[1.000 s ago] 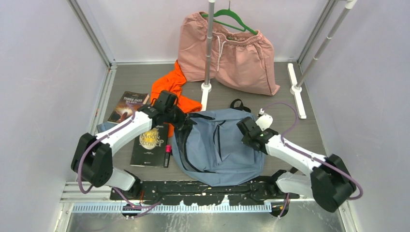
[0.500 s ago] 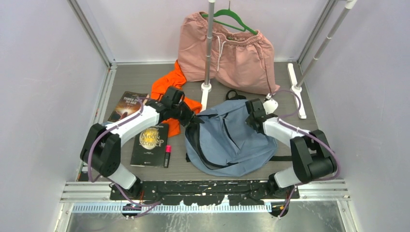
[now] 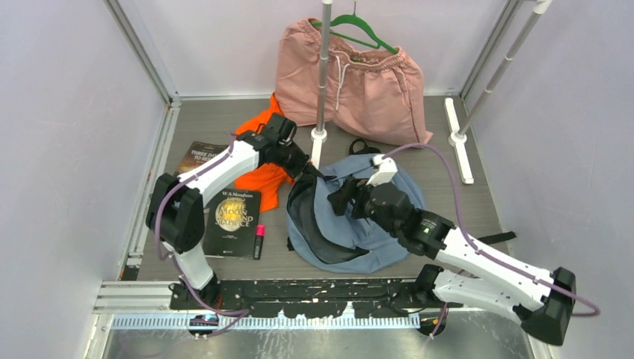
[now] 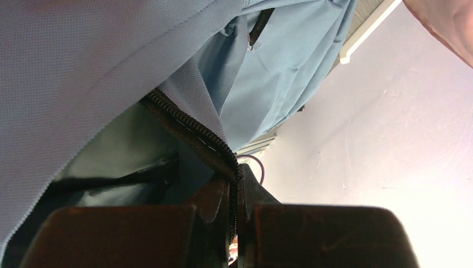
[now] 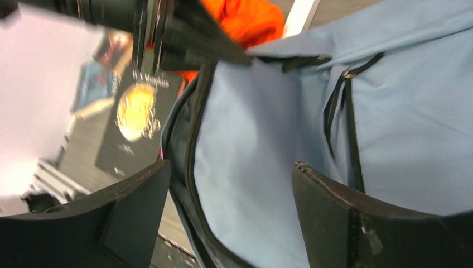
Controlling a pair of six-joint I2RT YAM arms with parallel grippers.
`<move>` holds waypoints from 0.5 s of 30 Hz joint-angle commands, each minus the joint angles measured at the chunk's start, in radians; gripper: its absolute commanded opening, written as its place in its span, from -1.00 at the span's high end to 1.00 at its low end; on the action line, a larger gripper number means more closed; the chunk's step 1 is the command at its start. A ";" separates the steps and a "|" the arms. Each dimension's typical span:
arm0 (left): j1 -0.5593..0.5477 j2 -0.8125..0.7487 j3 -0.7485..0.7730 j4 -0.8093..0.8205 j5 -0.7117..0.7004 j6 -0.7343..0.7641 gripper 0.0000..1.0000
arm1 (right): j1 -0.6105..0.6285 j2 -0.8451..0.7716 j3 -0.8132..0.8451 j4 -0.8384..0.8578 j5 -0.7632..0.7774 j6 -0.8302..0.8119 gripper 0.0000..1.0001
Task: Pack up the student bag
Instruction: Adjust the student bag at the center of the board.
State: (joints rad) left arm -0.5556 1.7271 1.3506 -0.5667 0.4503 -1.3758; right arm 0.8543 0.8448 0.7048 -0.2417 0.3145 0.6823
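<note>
Packing looks barely begun: the student bag (image 3: 340,235) lies mid-frame on the surface (image 3: 478,209), its open mouth's zipper edge pinched by the left tool (image 3: 305,169), the right tool (image 3: 340,200) spread empty above it, with a Moon and Sixpence paperback (image 3: 238,223), a second book (image 3: 200,158) and a pink marker (image 3: 259,241) lying unpacked at left.

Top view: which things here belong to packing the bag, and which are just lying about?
Job: bag; left gripper, shut on its zipper edge; right gripper, open over it; probably for packing: near book, far book, marker.
Lying about: shorts, orange garment, hanger.
</note>
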 commanded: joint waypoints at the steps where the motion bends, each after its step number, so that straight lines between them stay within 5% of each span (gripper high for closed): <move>1: 0.006 0.031 0.171 -0.239 0.023 0.037 1.00 | 0.167 0.113 0.127 -0.144 0.198 -0.084 -0.77; 7: -0.003 -0.034 0.150 -0.201 -0.015 -0.002 1.00 | 0.364 0.329 0.292 -0.201 0.453 -0.110 -0.98; 15: -0.003 -0.047 0.141 -0.205 -0.003 -0.001 1.00 | 0.451 0.535 0.392 -0.234 0.640 -0.162 -1.00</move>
State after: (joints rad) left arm -0.5571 1.7428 1.4841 -0.7704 0.4309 -1.3632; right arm 1.2839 1.2888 1.0000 -0.4267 0.7479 0.5365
